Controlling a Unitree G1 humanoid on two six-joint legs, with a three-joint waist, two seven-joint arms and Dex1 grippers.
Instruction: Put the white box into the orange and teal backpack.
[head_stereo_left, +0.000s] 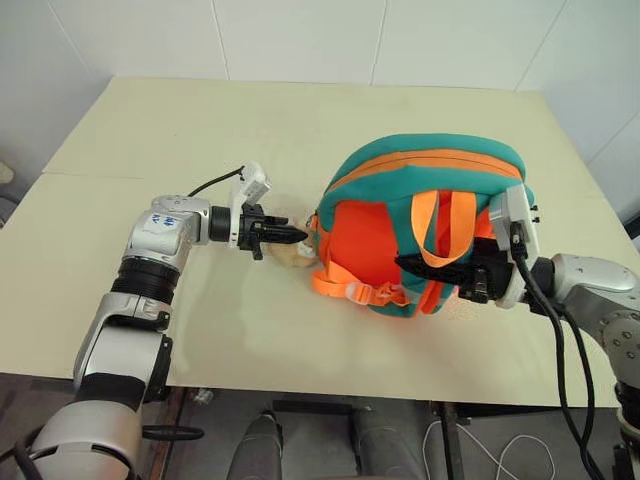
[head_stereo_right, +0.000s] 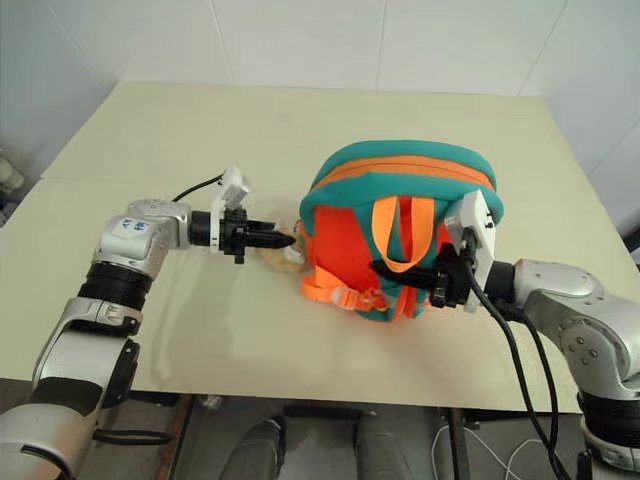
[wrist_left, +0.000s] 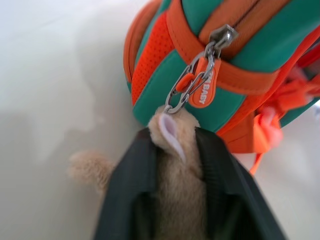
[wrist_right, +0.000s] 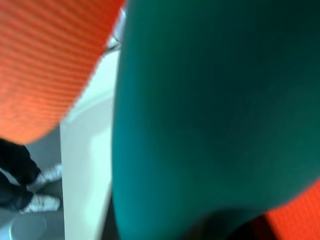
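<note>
The orange and teal backpack (head_stereo_left: 420, 225) lies on the cream desk (head_stereo_left: 200, 130), straps facing up and its zipper closed. The left pincer (head_stereo_left: 290, 236) reaches in from the bag's left side, and its 2 black fingers (wrist_left: 125, 200) are clamped around the tan plush toy (wrist_left: 177, 190) clipped to the zipper pull (wrist_left: 200, 82). The right pincer (head_stereo_left: 425, 268) presses against the bag's strap side; whether it grips anything cannot be told.
</note>
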